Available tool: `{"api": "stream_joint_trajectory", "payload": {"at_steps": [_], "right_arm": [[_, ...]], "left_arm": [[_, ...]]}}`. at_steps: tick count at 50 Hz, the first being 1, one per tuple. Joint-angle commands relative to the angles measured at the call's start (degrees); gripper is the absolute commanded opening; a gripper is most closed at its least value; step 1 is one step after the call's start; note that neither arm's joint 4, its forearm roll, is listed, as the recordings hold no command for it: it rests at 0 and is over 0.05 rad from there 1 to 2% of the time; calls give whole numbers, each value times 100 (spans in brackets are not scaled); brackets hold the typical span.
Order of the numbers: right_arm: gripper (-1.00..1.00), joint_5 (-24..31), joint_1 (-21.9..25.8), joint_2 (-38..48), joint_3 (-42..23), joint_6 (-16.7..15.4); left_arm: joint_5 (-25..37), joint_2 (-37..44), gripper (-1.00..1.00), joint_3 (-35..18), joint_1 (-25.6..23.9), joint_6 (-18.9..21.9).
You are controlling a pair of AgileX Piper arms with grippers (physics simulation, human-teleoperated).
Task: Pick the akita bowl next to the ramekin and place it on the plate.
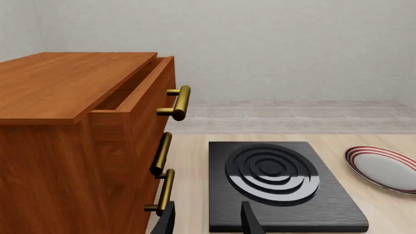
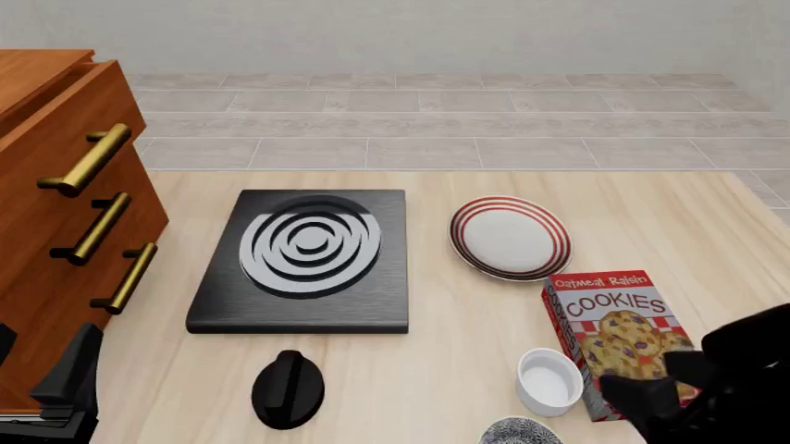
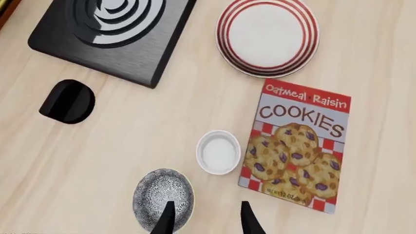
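The akita bowl (image 3: 162,195), small, round and grey-speckled, sits on the table beside the plain white ramekin (image 3: 218,152). In the front view only its rim (image 2: 519,432) shows at the near table edge, just in front of the ramekin (image 2: 549,379). The red-ringed plate (image 2: 510,237) lies farther back, beyond the cookie box. My right gripper (image 3: 206,222) hangs open and empty high up, to the right of the bowl, one finger overlapping the bowl in its wrist view. My left gripper (image 1: 206,222) is open and empty, low beside the dresser.
A cookie box (image 2: 613,338) lies flat to the right of the ramekin. A black stove plate (image 2: 305,259) sits mid-table, with a glossy black knob (image 2: 288,388) in front of it. A wooden dresser (image 2: 62,231) with brass handles fills the left side, its top drawer ajar.
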Motion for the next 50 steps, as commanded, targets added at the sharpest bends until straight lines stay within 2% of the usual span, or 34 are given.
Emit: {"api": "stream_joint_trajectory", "payload": {"at_steps": [1,50], "right_arm": [[100,-226,84,189,157,-13],[100,-1365,531,1090,735,315]], "left_arm": [[0,0,100,0,0,0],[0,0,100,0,0,0]]}}
